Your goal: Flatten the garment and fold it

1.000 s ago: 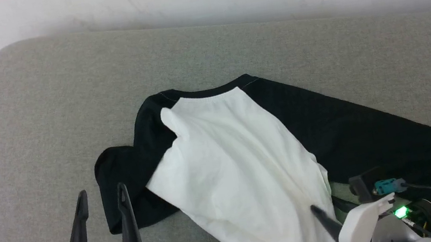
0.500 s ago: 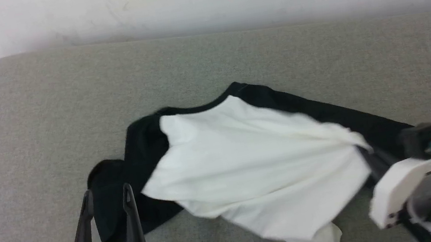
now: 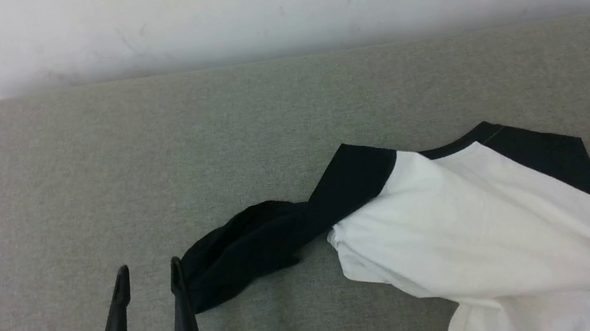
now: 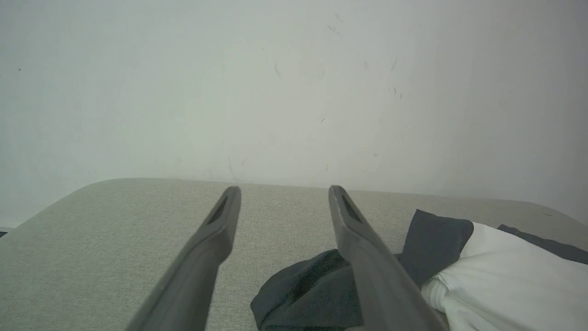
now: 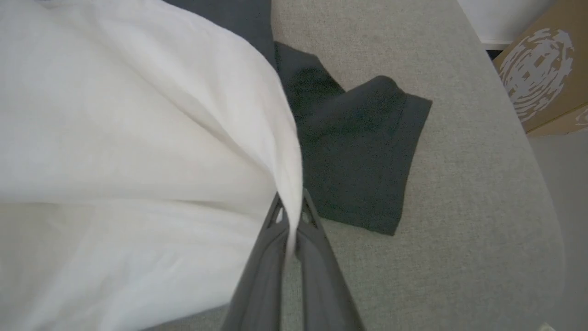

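Soft, diffuse, even light is supplied throughout. A faint shadow is cast along the foot of the wall. The white of the garment is rendered bright and slightly soft close up.

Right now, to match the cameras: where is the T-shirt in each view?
Head view: T-shirt lower right, black sleeve stretched toward the left gripper.
Left wrist view: T-shirt lower right, beside that gripper's finger.
Right wrist view: T-shirt left and centre, white cloth pinched by the right gripper.
Shared landmark: the grey cushion beneath it.
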